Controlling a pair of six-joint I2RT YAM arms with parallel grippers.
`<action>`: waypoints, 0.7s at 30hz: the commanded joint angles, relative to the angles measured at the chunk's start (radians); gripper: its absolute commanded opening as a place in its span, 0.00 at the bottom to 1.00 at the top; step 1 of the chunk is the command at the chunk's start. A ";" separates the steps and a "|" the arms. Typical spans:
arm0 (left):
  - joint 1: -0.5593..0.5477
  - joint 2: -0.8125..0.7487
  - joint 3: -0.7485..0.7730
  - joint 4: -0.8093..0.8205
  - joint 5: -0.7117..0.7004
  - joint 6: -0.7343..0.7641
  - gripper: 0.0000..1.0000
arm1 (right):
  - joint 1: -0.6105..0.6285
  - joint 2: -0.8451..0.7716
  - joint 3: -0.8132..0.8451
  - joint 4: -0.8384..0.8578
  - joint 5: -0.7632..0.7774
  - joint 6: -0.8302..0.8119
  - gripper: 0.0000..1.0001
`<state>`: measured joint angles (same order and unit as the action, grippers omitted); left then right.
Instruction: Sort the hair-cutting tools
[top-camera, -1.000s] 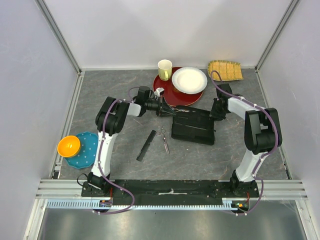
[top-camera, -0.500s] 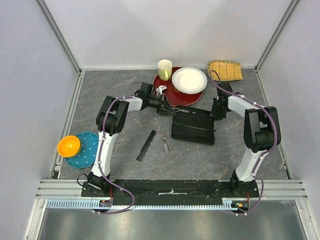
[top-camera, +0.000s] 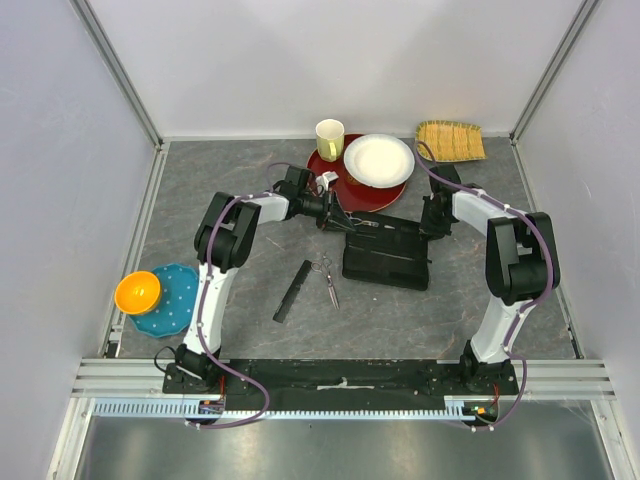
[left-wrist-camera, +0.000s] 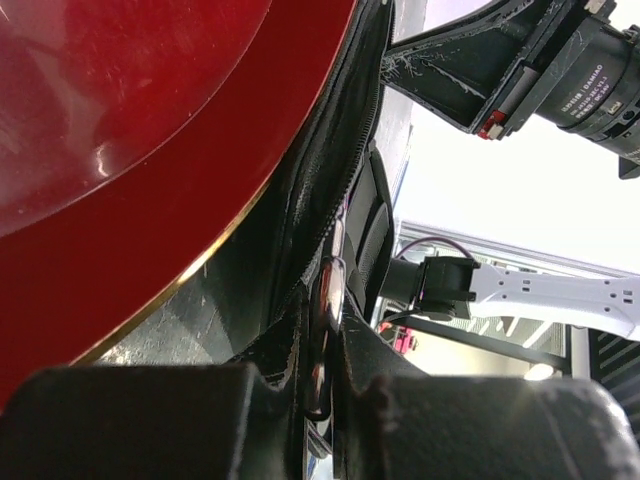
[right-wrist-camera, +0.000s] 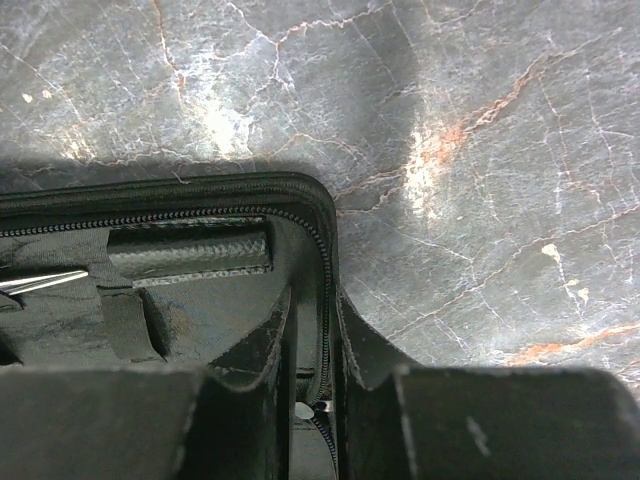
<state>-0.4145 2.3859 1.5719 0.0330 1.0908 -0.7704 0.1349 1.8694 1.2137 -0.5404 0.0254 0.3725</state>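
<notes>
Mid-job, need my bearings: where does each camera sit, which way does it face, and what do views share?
Top external: above and behind, looking down on the table; both arms whole, reaching the black case.
Left wrist: low, looking along the red tray and case rim toward the right arm; left gripper shut on a metal tool.
Right wrist: looking down at the case corner; right gripper straddles its rim.
Shared: all three show the case.
</notes>
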 joint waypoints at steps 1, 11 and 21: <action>-0.026 -0.019 0.020 0.033 -0.077 0.004 0.02 | 0.078 0.109 -0.026 0.119 -0.148 0.051 0.06; -0.047 0.035 0.063 0.090 -0.014 -0.078 0.02 | 0.083 0.125 -0.022 0.129 -0.166 0.059 0.05; -0.058 0.048 0.030 0.301 0.041 -0.240 0.02 | 0.085 0.129 -0.026 0.138 -0.183 0.065 0.04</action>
<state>-0.4385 2.4237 1.5921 0.1577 1.0977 -0.9203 0.1436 1.8797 1.2274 -0.5537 0.0422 0.3733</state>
